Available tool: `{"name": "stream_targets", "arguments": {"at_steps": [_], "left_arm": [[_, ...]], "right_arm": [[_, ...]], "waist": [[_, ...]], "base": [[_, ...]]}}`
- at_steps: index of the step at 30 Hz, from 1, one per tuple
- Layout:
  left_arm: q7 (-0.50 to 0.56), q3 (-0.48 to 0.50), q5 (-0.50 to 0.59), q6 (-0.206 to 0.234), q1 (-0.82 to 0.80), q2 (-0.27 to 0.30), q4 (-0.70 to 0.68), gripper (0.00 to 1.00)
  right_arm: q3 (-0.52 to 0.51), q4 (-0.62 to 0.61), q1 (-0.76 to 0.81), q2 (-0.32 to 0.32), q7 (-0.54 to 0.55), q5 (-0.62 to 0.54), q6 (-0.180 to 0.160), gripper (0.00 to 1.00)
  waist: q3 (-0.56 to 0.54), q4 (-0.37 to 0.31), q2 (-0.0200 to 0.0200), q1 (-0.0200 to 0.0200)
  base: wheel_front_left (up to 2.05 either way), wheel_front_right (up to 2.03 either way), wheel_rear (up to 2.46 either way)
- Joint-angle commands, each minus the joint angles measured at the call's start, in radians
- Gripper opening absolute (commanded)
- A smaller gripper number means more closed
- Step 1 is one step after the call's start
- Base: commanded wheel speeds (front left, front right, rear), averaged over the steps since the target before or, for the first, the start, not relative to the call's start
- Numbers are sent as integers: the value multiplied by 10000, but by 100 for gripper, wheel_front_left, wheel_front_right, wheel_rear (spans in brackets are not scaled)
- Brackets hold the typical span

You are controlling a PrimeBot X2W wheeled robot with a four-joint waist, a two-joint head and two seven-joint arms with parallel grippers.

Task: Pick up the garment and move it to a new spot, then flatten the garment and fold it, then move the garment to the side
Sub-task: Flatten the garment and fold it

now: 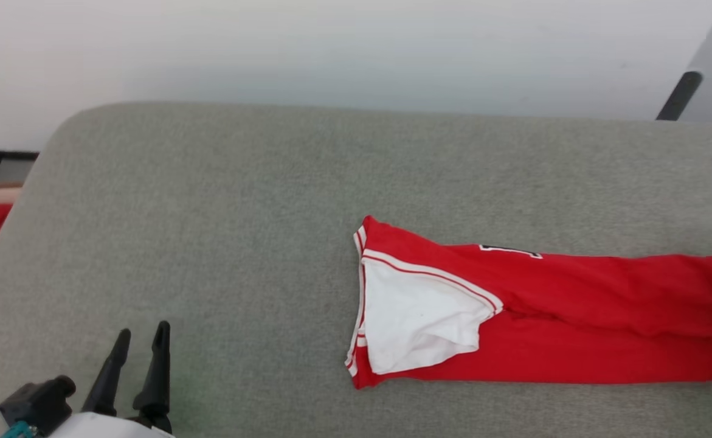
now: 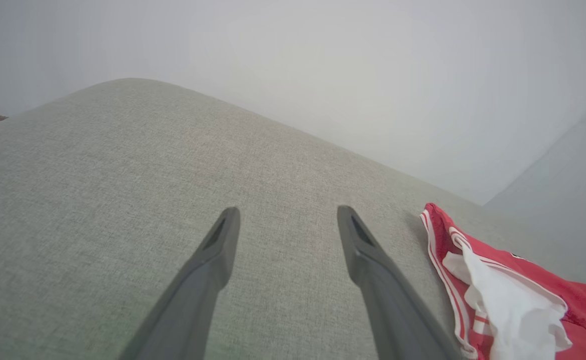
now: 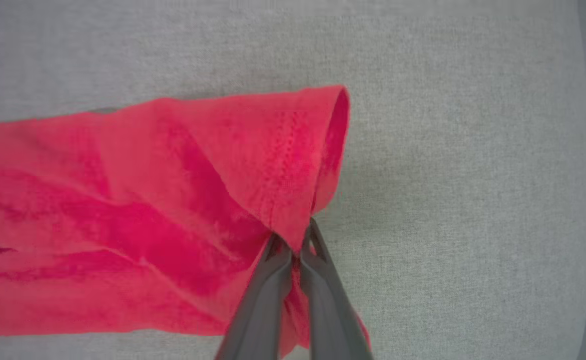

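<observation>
Right gripper (image 3: 295, 242) pinches the shirt (image 3: 147, 200) near the middle of its hem, cloth stretching left. Left gripper (image 2: 288, 215) is spread wide, empty, over bare cushion (image 2: 97, 175), the shirt's edge to its right.

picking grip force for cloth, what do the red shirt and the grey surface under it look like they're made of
The garment: likely soft knit jersey, matte; it drapes in loose folds and shows a stitched hem. Its white sleeve looks the same knit. The grey surface: woven upholstery-like fabric, matte, with a fine visible weave and a rounded, padded-looking corner.
</observation>
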Motion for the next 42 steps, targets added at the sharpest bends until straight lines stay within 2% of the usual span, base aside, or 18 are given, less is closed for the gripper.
{"name": "stream_targets", "arguments": {"at_steps": [1,10,15,19,31,42], "left_arm": [[-36,24,90,-35,111,-6,-35,100],[-36,29,816,-30,449,-292,-12,100],[-36,-190,1076,-30,384,-476,87,100],[-36,-504,1154,-31,137,-597,204,100],[-36,-1468,1000,-31,-672,-879,654,100],[-36,-1927,837,-32,-1234,-1164,848,100]], "right_arm": [[164,-251,211,25,50,46,-15,0],[1172,-2431,733,442,511,852,-13,0],[1689,-3410,851,879,744,975,-13,0],[2139,-3734,667,1387,822,859,-13,0],[3046,-2506,-66,2716,355,299,-13,0],[3384,-69,-889,3647,-630,-493,-13,0]], "waist": [[-323,-251,0,0],[-997,-289,0,0],[-1198,57,0,0],[-1288,477,0,0],[-1360,1993,0,0],[-1047,3003,0,0]], "base": [[0,0,0],[0,0,0],[0,0,0],[0,0,0],[0,0,0],[0,0,0]]}}
